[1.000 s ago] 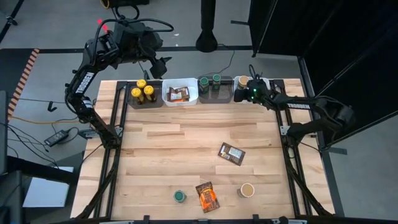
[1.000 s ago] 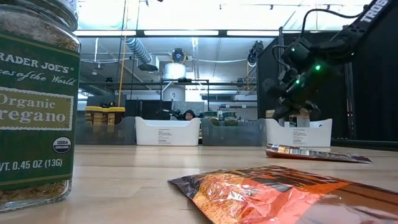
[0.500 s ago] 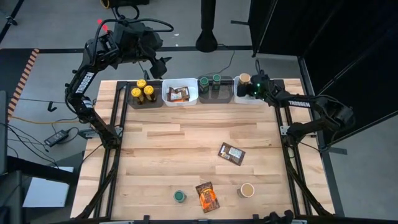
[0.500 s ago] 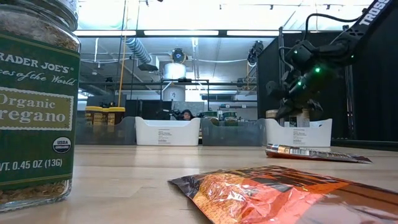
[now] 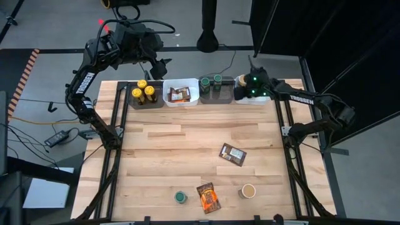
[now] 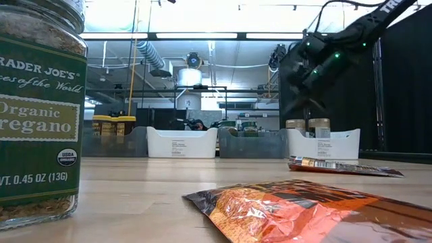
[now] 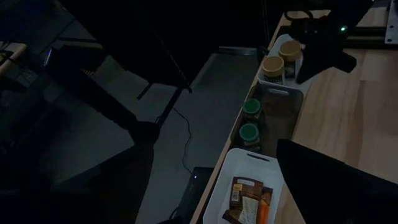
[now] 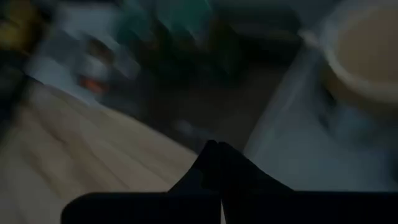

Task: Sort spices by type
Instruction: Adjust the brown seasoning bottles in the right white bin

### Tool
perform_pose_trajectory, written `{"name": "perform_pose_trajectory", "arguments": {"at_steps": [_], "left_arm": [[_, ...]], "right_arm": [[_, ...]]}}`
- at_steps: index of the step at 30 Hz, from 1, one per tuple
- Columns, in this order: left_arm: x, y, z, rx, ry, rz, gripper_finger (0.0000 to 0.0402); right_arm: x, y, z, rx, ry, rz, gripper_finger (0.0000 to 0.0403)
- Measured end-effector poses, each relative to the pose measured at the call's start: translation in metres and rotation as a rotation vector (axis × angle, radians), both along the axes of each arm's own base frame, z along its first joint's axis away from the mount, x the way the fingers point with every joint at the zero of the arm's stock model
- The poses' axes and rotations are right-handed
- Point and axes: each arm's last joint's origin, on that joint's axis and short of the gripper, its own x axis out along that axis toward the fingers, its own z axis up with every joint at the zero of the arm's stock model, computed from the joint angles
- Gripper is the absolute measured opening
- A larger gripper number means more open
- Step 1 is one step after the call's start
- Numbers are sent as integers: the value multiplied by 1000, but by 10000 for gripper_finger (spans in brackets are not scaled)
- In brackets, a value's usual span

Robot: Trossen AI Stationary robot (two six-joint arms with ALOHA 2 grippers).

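My right gripper (image 5: 248,86) (image 6: 301,81) hangs shut above the far-right white bin (image 6: 324,144), clear of the two tan-lid jars (image 6: 295,124) (image 6: 318,123) standing in it. My left arm (image 5: 153,59) waits beyond the table's far-left corner. Along the far edge, yellow-lid jars (image 5: 144,92) stand in a dark bin, packets (image 5: 180,94) lie in a white bin, and green-lid jars (image 5: 217,80) stand in a dark bin. On the table lie a brown packet (image 5: 232,154) and an orange packet (image 5: 208,197). A green-lid jar (image 5: 180,197) and a tan-lid jar (image 5: 249,190) stand near them.
The four bins sit side by side along the table's far edge. The loose items are grouped toward the near-right part of the table. Bare wood (image 5: 162,150) spans the middle and left. A black curtain (image 5: 325,31) hangs past the far-right corner.
My right gripper has risen out of the far-right white bin and shifted a little toward the table's left. The tan-lid jar it stood over stays upright in the bin beside the other one.
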Motion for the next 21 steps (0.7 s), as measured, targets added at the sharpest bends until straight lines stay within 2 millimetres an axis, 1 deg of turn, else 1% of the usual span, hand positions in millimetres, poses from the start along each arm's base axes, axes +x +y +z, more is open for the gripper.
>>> {"name": "perform_pose_trajectory", "arguments": {"at_steps": [3, 7, 9, 11, 14, 17, 21], "left_arm": [[0, 0, 0, -1, 2, 1, 346], [-1, 1, 0, -1, 2, 5, 346], [-1, 1, 0, -1, 2, 6, 346], [-2, 2, 0, 0, 1, 10, 346], [-2, 2, 0, -1, 1, 12, 346], [-2, 2, 0, -1, 1, 12, 346], [-2, 2, 0, -1, 0, 12, 346]], "right_arm": [[-4, 6, -5, 51, 127, -6, 0], [-9, 11, -10, 110, 190, -5, 0], [-13, 12, -14, 129, 254, -39, 0], [-18, 12, -16, 118, 322, -76, 0], [-22, 9, -16, 55, 392, -124, 0], [-26, 4, -15, 3, 435, -172, 0], [-33, -1, -15, -16, 477, -206, 0]]}}
